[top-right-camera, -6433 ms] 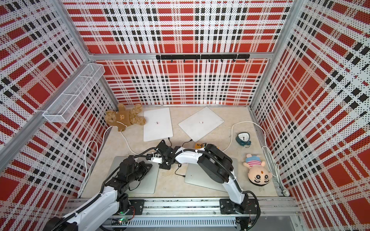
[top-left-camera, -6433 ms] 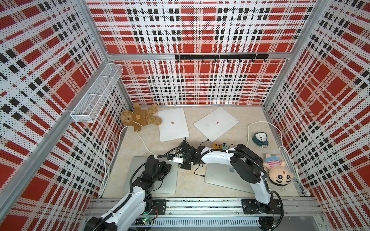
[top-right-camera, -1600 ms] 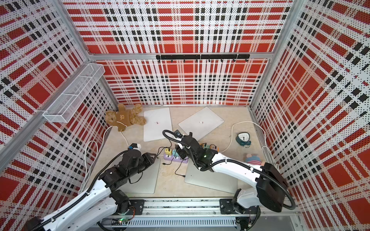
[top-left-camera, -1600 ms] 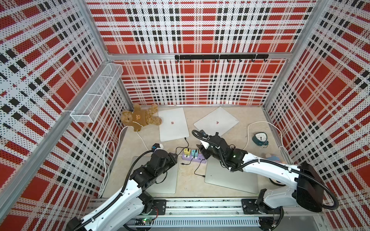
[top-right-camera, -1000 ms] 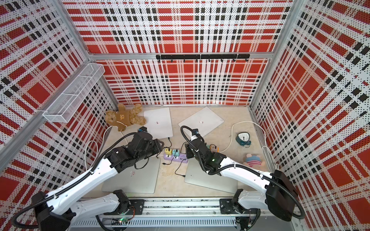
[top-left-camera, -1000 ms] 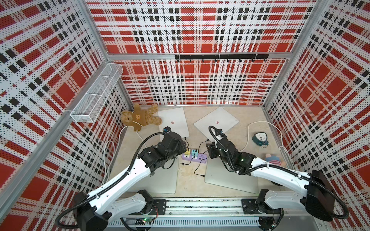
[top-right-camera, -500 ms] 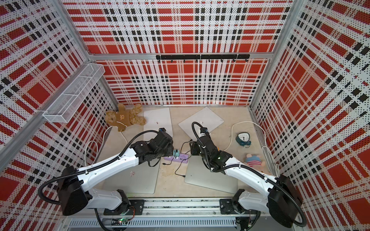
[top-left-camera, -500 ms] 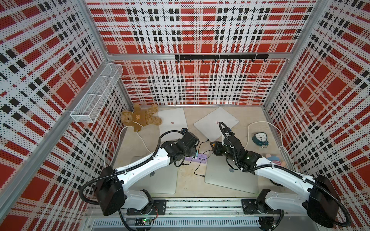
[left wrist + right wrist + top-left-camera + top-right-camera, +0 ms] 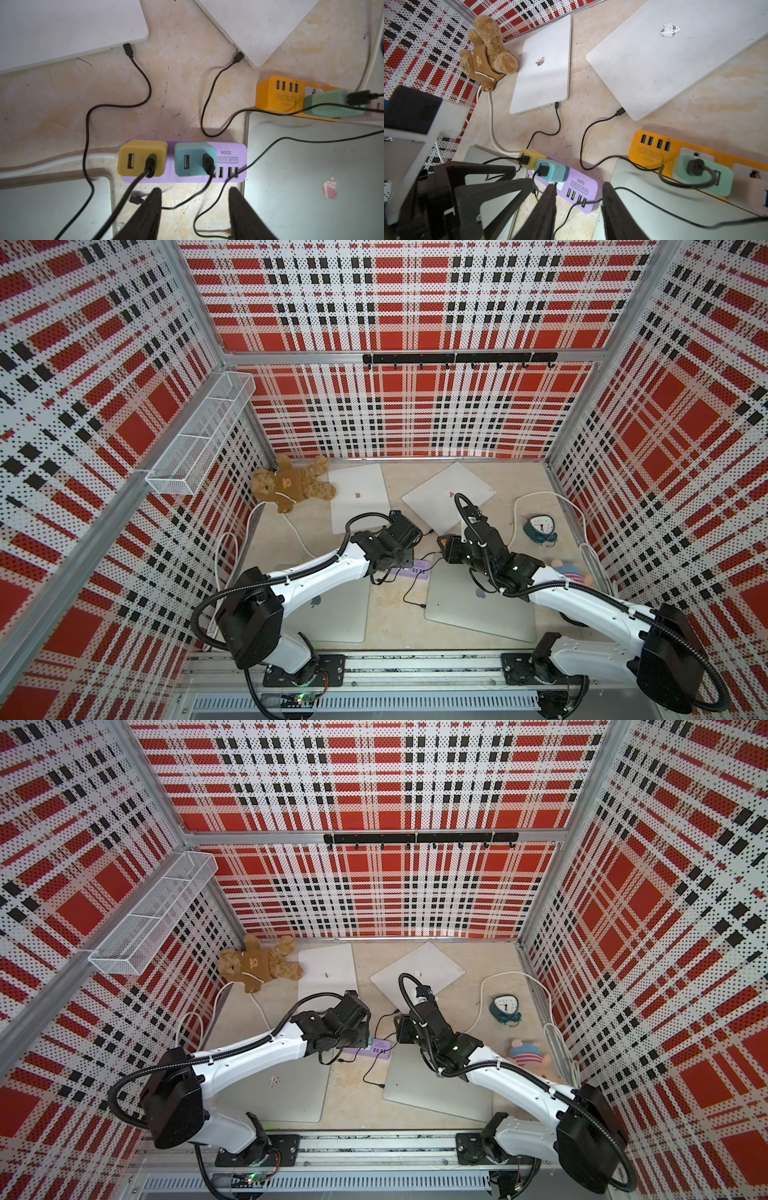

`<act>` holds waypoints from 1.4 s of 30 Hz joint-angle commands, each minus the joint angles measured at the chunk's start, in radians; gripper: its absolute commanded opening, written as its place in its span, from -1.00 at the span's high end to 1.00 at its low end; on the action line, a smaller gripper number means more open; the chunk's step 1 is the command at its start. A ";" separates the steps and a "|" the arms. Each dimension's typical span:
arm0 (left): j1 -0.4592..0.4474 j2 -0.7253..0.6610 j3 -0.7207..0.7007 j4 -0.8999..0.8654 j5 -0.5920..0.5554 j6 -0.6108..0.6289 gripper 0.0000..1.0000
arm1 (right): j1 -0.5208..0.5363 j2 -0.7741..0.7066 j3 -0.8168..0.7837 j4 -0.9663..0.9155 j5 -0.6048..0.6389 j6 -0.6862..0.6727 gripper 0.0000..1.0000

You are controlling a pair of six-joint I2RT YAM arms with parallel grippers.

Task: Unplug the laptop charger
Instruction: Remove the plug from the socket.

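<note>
Laptop charger (image 9: 194, 159), teal, plugged into purple power strip (image 9: 230, 153). Left gripper (image 9: 193, 197) and right gripper (image 9: 579, 207) open, empty, poised above. Risk: unpinned strip lifting with it, or cables (image 9: 85, 133) snagging.

We see a beige desk (image 9: 390, 626), two white laptops (image 9: 359, 497), two silver laptops (image 9: 469, 614) — purple power strip (image 9: 228, 153), orange power strip (image 9: 268, 93), teddy bear (image 9: 291, 485), clock (image 9: 540, 526).
</note>
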 commanded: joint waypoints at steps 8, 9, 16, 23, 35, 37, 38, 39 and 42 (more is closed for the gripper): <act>-0.007 0.068 0.044 0.031 0.014 0.018 -0.16 | -0.010 0.009 0.014 -0.001 -0.011 0.020 0.22; -0.007 0.073 0.044 0.033 0.014 0.018 -0.16 | -0.010 0.012 0.012 0.003 -0.013 0.021 0.22; -0.007 0.098 0.040 0.045 0.010 0.012 -0.16 | -0.011 0.028 0.019 0.009 -0.027 0.020 0.22; -0.008 0.130 0.041 0.061 0.012 0.007 -0.15 | -0.013 0.029 0.021 0.009 -0.027 0.015 0.23; -0.008 0.189 0.029 0.104 0.000 -0.059 -0.08 | -0.015 0.038 0.019 0.019 -0.039 0.015 0.23; -0.010 0.195 0.030 0.112 -0.005 -0.064 -0.06 | -0.016 0.040 0.020 0.018 -0.042 0.011 0.23; -0.010 0.200 0.028 0.116 -0.004 -0.065 -0.04 | -0.016 0.041 0.021 0.018 -0.044 0.010 0.23; -0.010 0.203 0.028 0.120 -0.003 -0.066 -0.04 | -0.016 0.042 0.020 0.019 -0.044 0.010 0.23; -0.011 0.209 0.031 0.122 -0.008 -0.068 0.04 | -0.017 0.046 0.024 0.018 -0.052 0.008 0.24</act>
